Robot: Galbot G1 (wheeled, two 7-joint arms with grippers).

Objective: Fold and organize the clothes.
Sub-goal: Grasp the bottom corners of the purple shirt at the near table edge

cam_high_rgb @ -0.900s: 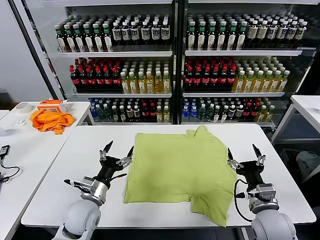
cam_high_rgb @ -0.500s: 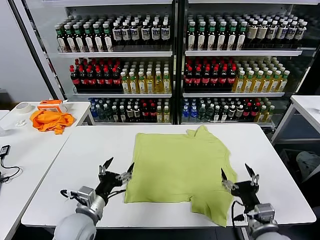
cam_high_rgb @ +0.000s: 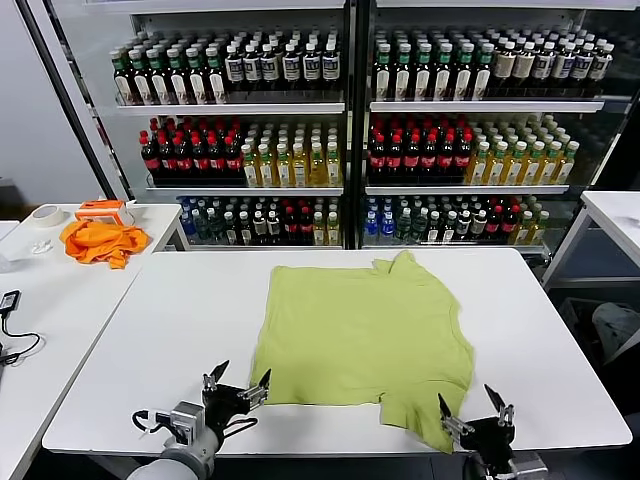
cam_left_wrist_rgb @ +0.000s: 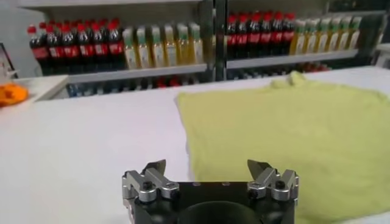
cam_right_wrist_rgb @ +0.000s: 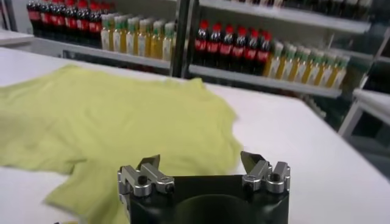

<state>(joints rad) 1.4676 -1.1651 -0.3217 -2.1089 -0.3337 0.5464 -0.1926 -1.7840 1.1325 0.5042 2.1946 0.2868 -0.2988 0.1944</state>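
Lime T-shirt (cam_high_rgb: 360, 335) flat on white table (cam_high_rgb: 170, 330), drink shelves (cam_high_rgb: 350, 120) behind

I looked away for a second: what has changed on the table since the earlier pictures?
Both arms pulled back toward the robot: the left gripper and right gripper, open and empty, now sit at the table's near edge. The green T-shirt lies flat where it was.

White tables (cam_high_rgb: 150, 330) before glass-fronted shelves (cam_high_rgb: 350, 105) of bottled drinks (cam_high_rgb: 240, 160), orange cloth (cam_high_rgb: 100, 240) aside.
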